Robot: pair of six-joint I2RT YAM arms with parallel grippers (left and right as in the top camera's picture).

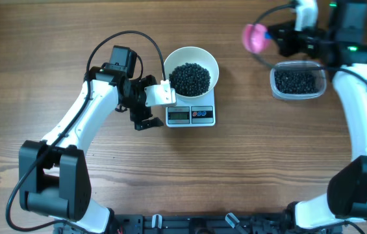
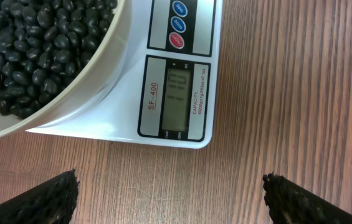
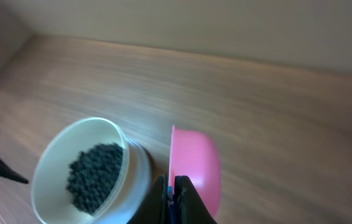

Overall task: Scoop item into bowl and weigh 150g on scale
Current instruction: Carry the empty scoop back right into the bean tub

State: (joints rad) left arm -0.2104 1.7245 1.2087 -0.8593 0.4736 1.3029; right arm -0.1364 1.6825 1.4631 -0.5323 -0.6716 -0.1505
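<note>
1. Left jaws: spread wide and holding nothing. In the left wrist view both black fingertips (image 2: 46, 200) show at the lower corners, with only bare bench (image 2: 182, 180) between them. They sit low over the bench, just beside the left front corner of the scale (image 1: 191, 115), not touching it.

2. Scale: white, rectangular, flat on the bench near the centre. The front panel carries a grey display (image 2: 177, 96) and round buttons (image 2: 177, 23). The digits on the display cannot be read.

3. Bowl (image 1: 215, 70): round, white, standing upright on the scale platform and overhanging its rear portion. It contains a dark heap of beans (image 1: 190, 78) that covers the bottom.

4. Tub (image 1: 275, 84): clear plastic with rounded corners, on the bench well to the right of the scale. It contains a shallow layer of the same black beans.

5. Right jaws: pressed together, pinching the handle end of a pink scoop (image 3: 195, 163). The scoop is held above the bench, to the left of the tub and beyond it, apart from the bowl. Whether the scoop holds any beans cannot be determined.
</note>
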